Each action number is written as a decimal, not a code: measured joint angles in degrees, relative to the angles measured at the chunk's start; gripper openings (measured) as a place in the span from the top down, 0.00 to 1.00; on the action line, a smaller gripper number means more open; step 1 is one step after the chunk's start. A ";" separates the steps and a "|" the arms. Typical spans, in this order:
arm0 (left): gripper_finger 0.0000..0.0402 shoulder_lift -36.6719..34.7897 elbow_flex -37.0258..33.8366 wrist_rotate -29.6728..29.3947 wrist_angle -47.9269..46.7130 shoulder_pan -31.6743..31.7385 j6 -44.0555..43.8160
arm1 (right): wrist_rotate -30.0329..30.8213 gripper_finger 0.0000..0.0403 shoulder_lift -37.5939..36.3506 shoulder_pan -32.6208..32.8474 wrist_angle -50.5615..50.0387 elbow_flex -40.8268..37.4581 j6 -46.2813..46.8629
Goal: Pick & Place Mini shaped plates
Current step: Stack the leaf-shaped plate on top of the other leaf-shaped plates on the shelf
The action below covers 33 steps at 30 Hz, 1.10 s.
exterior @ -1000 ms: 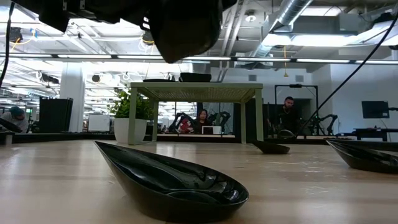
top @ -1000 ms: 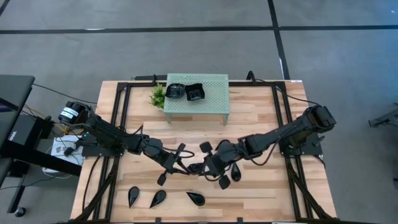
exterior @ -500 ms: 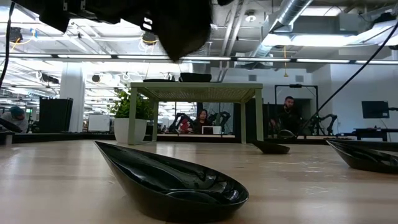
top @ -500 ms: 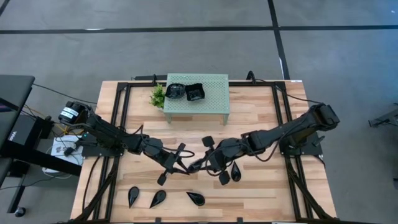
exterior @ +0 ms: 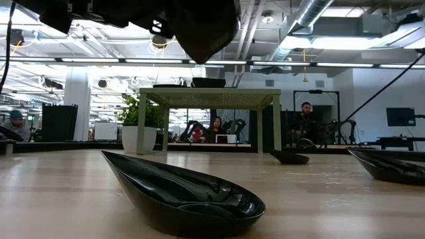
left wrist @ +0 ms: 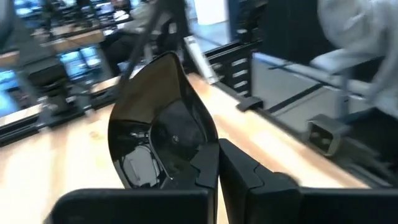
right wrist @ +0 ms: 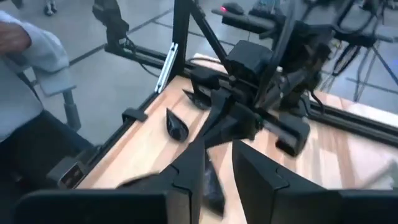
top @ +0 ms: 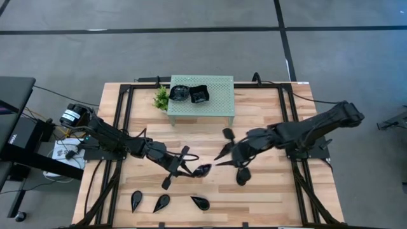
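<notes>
- Glossy black teardrop-shaped mini plate (top: 202,170): clamped at its rim by the fully closed left gripper (top: 189,169), in front of the mint-green perforated stand (top: 216,102).
- Right gripper (top: 224,154): held in front of that stand, jaws partly parted, with nothing visibly gripped.
- Two black dishes (top: 189,94): set on the stand.

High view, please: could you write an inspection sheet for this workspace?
Surface: light wooden table.
Job's things: glossy black teardrop plates, three along the near edge, two by the right arm; two black dishes on the mint-green perforated stand.
Clutter: small potted plant.
Grippers: left gripper shut on a teardrop plate; right gripper open.
Cables: loose bundle left of the table.
Surroundings: grey floor beyond.
</notes>
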 joint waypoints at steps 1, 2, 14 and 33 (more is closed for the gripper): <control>0.98 0.00 0.00 -2.27 0.01 -0.01 -0.02 | 0.65 0.81 -1.55 0.55 -2.19 0.00 0.06; 0.98 -0.01 0.00 -5.30 0.05 -0.04 -0.14 | 1.28 0.81 -3.04 1.25 -4.24 0.00 0.12; 0.98 -0.90 5.75 -22.55 -4.79 2.03 6.53 | 20.07 0.81 -12.60 12.94 -8.43 -14.73 10.75; 0.98 -24.59 11.67 -38.54 -46.66 27.12 -5.86 | 25.42 0.81 -13.07 11.48 5.49 -24.13 11.04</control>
